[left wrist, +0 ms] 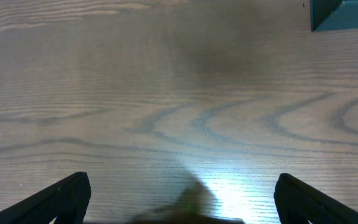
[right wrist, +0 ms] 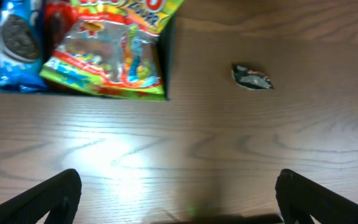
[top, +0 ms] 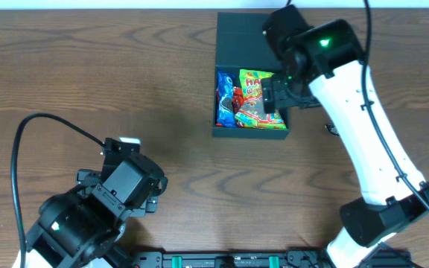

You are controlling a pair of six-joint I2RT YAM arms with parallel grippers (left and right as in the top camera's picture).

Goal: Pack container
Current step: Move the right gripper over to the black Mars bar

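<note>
We start with the brown, wood-grained surface (top: 88, 74), which fills every view. Across its right side reaches the white right arm with black joints (top: 363, 126), its wrist hanging over the right back part of the task's box. The black left arm (top: 88, 216) sits folded at the near left corner, well apart from everything else.

The dark teal-black, matte, square container (top: 248, 134) lies at the far middle of the surface, its hinged flap lid laid open toward the far edge. From the left wrist we catch only one teal corner of it (left wrist: 347, 14), at the top right.

The right pincer (right wrist: 179, 199) stands wide open with nothing between its fingers, above bare wood just to the right of the container. The left pincer (left wrist: 182, 199) is spread just as wide and is equally empty, above plain wood grain.

Inside the container we see three snack packets lying flat. The biggest is the green and yellow glossy candy bag with a clear window (right wrist: 114, 50), at the right. A blue cookie packet (right wrist: 17, 43) lies along the left wall, and a red packet (top: 235, 97) sits between the two (mostly covered, so we cannot read it).

Smallest is a dark, crumpled scrap of wrapper (right wrist: 252, 78), alone on the surface to the right of the container.
</note>
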